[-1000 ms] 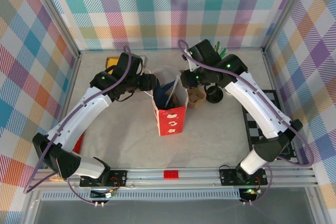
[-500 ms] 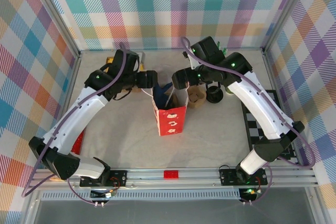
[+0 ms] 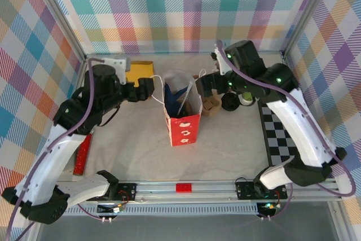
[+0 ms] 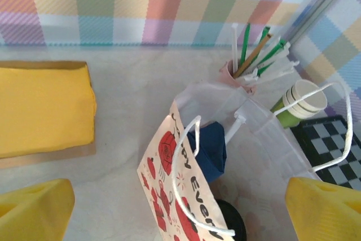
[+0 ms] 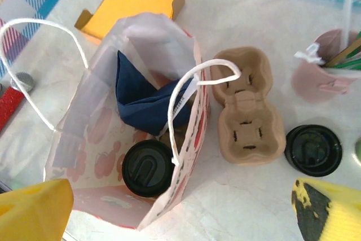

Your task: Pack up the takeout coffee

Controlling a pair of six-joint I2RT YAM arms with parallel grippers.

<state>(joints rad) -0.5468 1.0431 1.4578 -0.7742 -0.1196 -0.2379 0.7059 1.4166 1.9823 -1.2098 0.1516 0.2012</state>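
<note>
Arms reach inward, flanking the red bag (image 3: 183,129)
Left gripper (image 3: 145,86) and right gripper (image 3: 204,84) gape empty; takeout coffee (image 5: 148,167) sits inside

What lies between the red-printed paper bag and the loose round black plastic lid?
An empty brown moulded-pulp two-cup carrier, beside the bag and the lid, seen in the right wrist view.

Two arms on show: the left arm (image 3: 59,142) and the right arm (image 3: 302,128), both with smooth white shells on the long links and chunky black housings at the joints. A purple cable (image 3: 91,94) loops along each. Green lights glow on the right arm's black housings. The left hand (image 3: 151,86) has bright yellow fingers (image 4: 34,210); the right hand's (image 3: 198,86) fingers (image 5: 330,210) are yellow too, one blotched black.
</note>
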